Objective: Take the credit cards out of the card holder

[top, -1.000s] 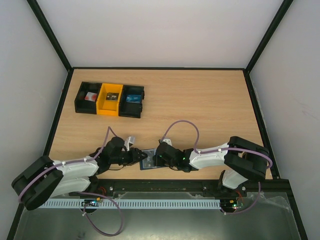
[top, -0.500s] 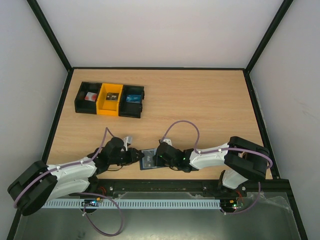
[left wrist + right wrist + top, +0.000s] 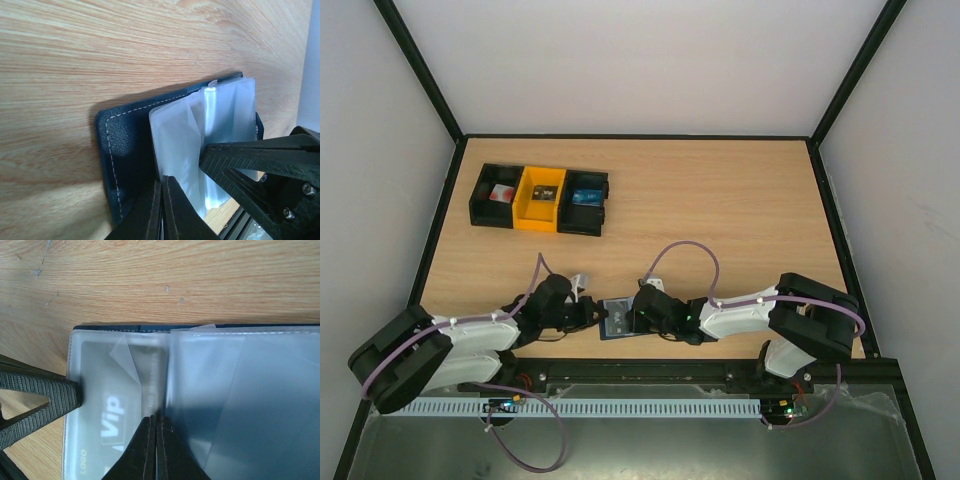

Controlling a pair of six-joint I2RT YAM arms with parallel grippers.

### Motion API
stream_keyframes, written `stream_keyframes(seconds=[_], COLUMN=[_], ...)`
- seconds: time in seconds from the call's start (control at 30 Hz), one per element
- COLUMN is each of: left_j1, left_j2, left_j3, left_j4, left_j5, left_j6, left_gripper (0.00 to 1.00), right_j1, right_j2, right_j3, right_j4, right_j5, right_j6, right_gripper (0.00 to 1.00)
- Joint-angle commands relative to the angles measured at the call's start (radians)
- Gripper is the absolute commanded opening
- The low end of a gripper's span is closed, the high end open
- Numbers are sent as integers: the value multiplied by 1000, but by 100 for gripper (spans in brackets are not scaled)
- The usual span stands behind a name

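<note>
The card holder lies open on the table, at its near edge. The right gripper, pressed together, pins the centre fold. The left gripper pinches the holder's sleeve edge over 1 credit card. Recommended: draw outward, low and flat, with the fold pinned.

Dark navy stitched card holder lies open, flat, close to tabletop's near edge, about mid-width. Clear plastic sleeves fanned over inner face. Grey "Vip" credit card sits inside one sleeve.
</note>
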Motion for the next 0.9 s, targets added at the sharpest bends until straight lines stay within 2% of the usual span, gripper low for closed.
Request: stream_keyframes(seconds=[0.0, 0.5, 0.7, 0.87], left_j1=[-3, 36, 38, 38], left_j2=[-19, -125, -123, -105], left_j3=[5, 109, 120, 133], left_j4=[20, -262, -253, -250], left_j5=[17, 25, 55, 71], left_j6=[8, 136, 136, 146], left_gripper=[3, 3, 3, 3], right_j1=[10, 34, 33, 33], right_j2=[3, -48, -110, -96], right_j3=[-20, 2, -32, -51], right_j4=[-48, -6, -13, 10], right_j5=[-1, -36, 15, 28], right_j6=[7, -14, -11, -13], right_gripper=[3, 9, 12, 12])
